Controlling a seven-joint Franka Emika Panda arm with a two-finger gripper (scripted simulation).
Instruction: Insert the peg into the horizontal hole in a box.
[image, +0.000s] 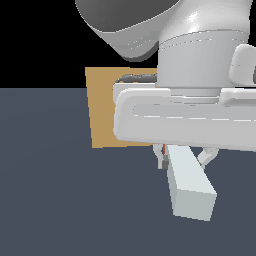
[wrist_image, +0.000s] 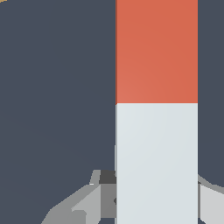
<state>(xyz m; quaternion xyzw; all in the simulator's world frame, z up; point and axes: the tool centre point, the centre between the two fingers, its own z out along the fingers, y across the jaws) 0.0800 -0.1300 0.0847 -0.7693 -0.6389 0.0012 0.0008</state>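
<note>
Peg (wrist_image: 156, 109) square-sectioned, half orange-red, half pale grey (hand (wrist_image: 153, 199) clamping grey half).

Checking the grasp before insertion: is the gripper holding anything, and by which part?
The gripper holds the peg, fingers clamped on either side of its pale grey-white half, the orange-red half free.

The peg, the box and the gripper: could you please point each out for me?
peg (wrist_image: 156, 109): wrist view, where orange-red meets pale grey.
box (image: 102, 107): exterior view, bare tan face left of the arm.
gripper (image: 185, 159): exterior view, between the fingertips, on the peg.
</note>
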